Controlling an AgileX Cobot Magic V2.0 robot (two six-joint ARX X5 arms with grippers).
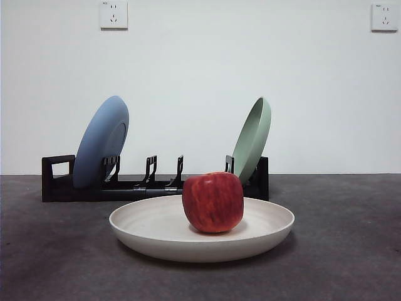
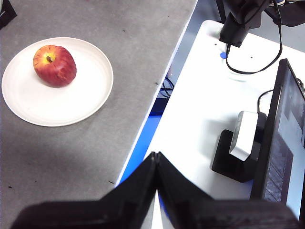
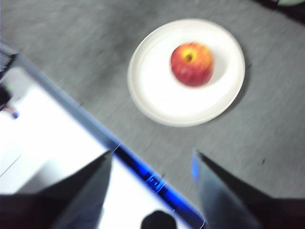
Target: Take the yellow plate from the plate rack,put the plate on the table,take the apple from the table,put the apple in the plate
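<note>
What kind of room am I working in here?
Likely a lab test bench, not a kitchen: a bare wall with sockets, a monitor on a white desk beside the table, and a plate rack staged alone.

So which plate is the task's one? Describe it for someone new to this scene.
Find the black plate rack at the back of the table. In front of it lies the yellow plate, holding the apple. Unlike the blue plate and green plate in the rack, it is cream.

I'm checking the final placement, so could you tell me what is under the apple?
The apple rests on the yellow plate, which lies flat on the table. The plate surface directly beneath it is hidden.
</note>
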